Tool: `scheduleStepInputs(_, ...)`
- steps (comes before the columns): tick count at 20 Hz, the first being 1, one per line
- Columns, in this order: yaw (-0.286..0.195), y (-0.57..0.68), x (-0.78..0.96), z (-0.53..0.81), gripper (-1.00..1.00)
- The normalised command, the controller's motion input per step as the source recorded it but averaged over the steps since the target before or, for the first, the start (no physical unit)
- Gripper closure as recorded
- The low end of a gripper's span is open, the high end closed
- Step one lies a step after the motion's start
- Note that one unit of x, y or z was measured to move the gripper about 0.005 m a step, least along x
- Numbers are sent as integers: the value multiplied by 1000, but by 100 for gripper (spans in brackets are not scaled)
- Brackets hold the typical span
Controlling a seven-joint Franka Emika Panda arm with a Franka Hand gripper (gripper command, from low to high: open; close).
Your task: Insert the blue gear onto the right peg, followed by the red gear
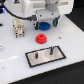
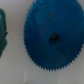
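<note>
My gripper [image 1: 46, 21] hangs over the blue gear [image 1: 45, 25] — its grip hidden from me; the plate [image 1: 31, 57] holds only pegs — red gear [image 1: 40, 39] nearby.

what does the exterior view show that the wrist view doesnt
Only the exterior view shows the red gear, the grey plate with its right peg, and the arm over the table. Only the wrist view shows the blue gear's toothed rim and centre hole close up, plus a dark green object at the edge. Both show the blue gear, partly hidden under the arm in the exterior view.
</note>
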Motion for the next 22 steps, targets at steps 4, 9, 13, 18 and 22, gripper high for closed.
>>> scheduleStepInputs(4,0,-31,-426,-259,100)
scheduleStepInputs(9,0,9,-362,-168,100)
scheduleStepInputs(13,0,1,-230,-72,100)
scheduleStepInputs(18,0,-2,-185,-34,100)
scheduleStepInputs(22,0,-2,-34,33,100)
